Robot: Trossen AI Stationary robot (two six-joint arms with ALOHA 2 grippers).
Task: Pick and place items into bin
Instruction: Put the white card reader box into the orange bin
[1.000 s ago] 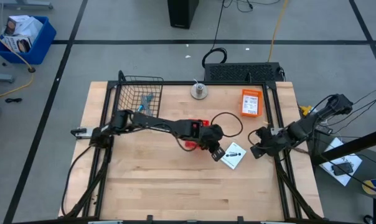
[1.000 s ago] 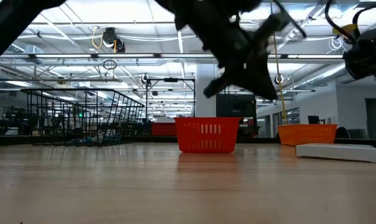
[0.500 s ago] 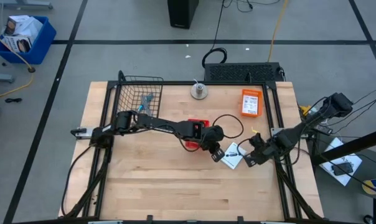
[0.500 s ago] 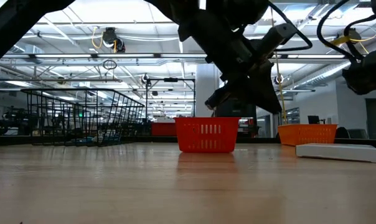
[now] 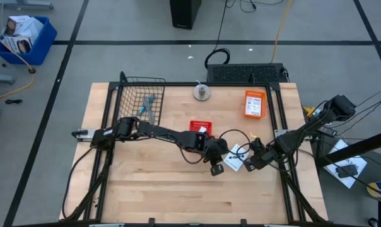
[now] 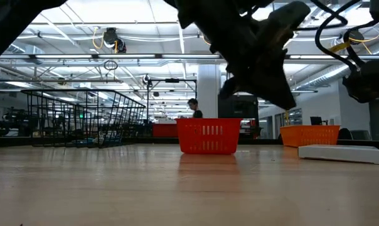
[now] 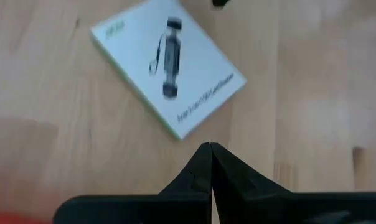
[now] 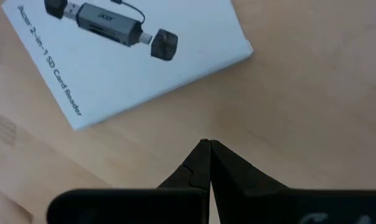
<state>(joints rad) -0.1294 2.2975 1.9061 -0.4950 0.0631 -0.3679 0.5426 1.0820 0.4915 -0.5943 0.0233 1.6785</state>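
One flat white packet point(image 5: 236, 156) with a black printed picture lies flat on the wooden table right of centre; it also shows in the left wrist view point(image 7: 169, 74), the right wrist view point(image 8: 126, 56) and the low view point(image 6: 340, 152). My left gripper point(image 5: 216, 167) is shut, just left of the packet, with its tips point(image 7: 210, 155) over bare wood. My right gripper point(image 5: 249, 161) is shut, just right of the packet, also over bare wood point(image 8: 206, 155). Grey and teal stick-like tools point(image 5: 147, 106) lie in the black wire basket point(image 5: 142, 94). The white blocks are not visible.
A small red basket point(image 5: 200, 127) stands just behind my left arm, and an orange box point(image 5: 255, 104) lies at the far right. A round metal object point(image 5: 202, 93) sits at the far edge. The near half of the table point(image 5: 178, 195) is bare wood. A person point(image 6: 192, 108) shows far behind.
My left gripper has moved off the red basket toward the table's near edge and ends beside the packet's left side, leaving the basket uncovered. My right gripper has come in from the table's right edge toward the packet. The packet has stayed in place.
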